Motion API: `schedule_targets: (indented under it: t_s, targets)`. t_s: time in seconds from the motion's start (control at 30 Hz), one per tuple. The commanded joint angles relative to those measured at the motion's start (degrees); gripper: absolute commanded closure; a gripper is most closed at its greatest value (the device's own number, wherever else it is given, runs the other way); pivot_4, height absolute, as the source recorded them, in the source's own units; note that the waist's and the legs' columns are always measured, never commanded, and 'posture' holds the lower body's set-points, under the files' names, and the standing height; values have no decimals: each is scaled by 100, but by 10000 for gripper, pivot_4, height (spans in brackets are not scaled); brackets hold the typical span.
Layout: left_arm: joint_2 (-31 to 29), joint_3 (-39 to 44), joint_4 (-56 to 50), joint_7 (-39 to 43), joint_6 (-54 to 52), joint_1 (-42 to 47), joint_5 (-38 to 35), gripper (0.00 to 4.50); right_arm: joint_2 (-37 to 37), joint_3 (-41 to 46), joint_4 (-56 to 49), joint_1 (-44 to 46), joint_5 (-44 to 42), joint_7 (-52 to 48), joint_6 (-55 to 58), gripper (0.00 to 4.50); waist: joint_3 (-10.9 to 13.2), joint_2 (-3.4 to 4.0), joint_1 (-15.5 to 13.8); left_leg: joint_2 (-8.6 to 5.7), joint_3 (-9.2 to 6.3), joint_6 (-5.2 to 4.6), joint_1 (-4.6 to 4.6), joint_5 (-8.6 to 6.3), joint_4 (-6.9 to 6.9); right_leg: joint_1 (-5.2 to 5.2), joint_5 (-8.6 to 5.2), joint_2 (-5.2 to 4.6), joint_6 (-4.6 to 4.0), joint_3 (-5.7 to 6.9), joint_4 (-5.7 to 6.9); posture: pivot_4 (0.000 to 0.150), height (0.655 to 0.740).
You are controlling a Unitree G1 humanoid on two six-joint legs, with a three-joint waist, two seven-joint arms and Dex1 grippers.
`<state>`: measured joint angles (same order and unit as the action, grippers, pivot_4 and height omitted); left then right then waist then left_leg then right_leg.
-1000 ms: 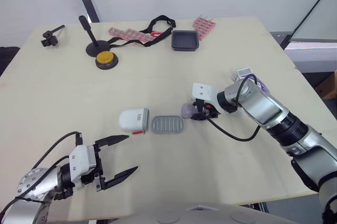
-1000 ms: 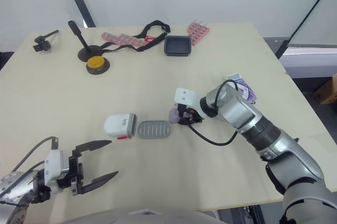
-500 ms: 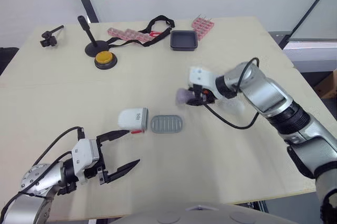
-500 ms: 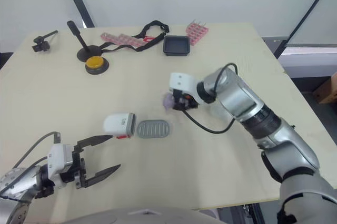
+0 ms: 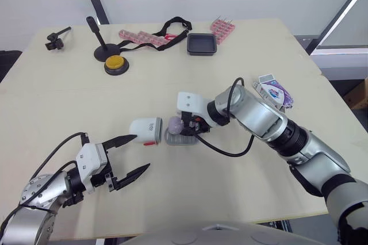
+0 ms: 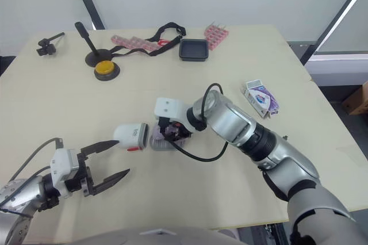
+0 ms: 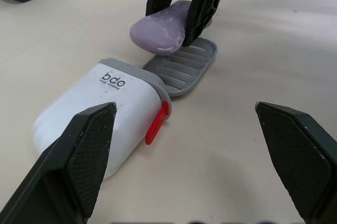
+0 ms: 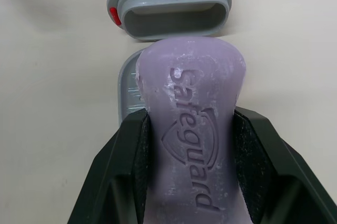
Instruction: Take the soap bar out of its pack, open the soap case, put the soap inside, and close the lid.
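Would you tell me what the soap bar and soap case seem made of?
The soap bar looks like matte, waxy purple soap, with an embossed stamp. The soap case is probably hard plastic: smooth white shell, grey rim, ribbed grey tray.

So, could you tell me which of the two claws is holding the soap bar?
The right claw, shut on the purple soap bar over the grey tray; the left claw is open and empty, near the white case cover.

Soap bar (image 8: 192, 124): matt, waxy, embossed lettering, chalky scuffs.
Soap case (image 7: 97, 113): smooth white plastic with a slight sheen, grey rim.
Ribbed tray (image 7: 184, 66): matt grey plastic.
Left gripper (image 7: 184, 108): black plastic, pads (image 7: 92, 150) cross-hatched.
Table (image 5: 172, 78): pale, matt.
Soap pack (image 5: 275, 91): glossy print.
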<state>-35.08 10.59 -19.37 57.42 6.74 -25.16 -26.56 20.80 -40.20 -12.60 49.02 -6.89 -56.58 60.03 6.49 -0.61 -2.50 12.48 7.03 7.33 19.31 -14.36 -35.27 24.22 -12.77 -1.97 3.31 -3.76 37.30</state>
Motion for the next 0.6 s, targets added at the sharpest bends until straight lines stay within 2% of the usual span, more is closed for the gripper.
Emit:
schedule_targets:
  t_s: [0.03, 0.33, 0.4, 0.43, 0.57, 0.6]
  targets:
    - [-61, 123, -238, -6, 1, 1, -77, 0, -72, 17, -84, 118, -123, 8, 26, 27826, 0, 0, 0, 0, 0, 0, 0, 0, 0, 0, 0, 0, 0, 0, 0, 1500, 7291]
    - [-58, 133, -271, -36, -38, 19, -55, 0, -182, 80, -63, -29, -352, 105, 123, 27826, 0, 0, -10, 0, 0, 2, 0, 0, 0, 0, 1, 0, -1, 0, 1, 1500, 7291]
    - [-54, 142, -282, -46, -51, 21, -56, 0, -217, 98, -43, -41, -369, 161, 90, 17442, 0, 0, -9, 0, 0, 2, 0, 1, 0, 0, 1, 0, -1, 0, 1, 1500, 7291]
    - [-53, 147, -287, -47, -55, 15, -58, 0, -225, 103, -42, -37, -384, 178, 90, 13991, 0, 0, -8, 0, 0, 2, -1, 1, 0, 0, 1, 0, -1, 0, 1, 1500, 7291]
    - [-52, 152, -294, -56, -72, 16, -56, 0, -186, 104, -49, -12, -452, 178, 90, 912, 0, 0, -9, 1, 0, 3, -1, 1, 0, 0, 1, 1, -1, 0, 2, 1500, 7291]
    - [-50, 149, -291, -60, -76, 24, -52, 0, -169, 107, -48, -7, -461, 172, 74, 335, 0, 0, -12, 1, 0, 3, -1, 1, 0, 0, 1, 1, -1, 0, 2, 1500, 7291]
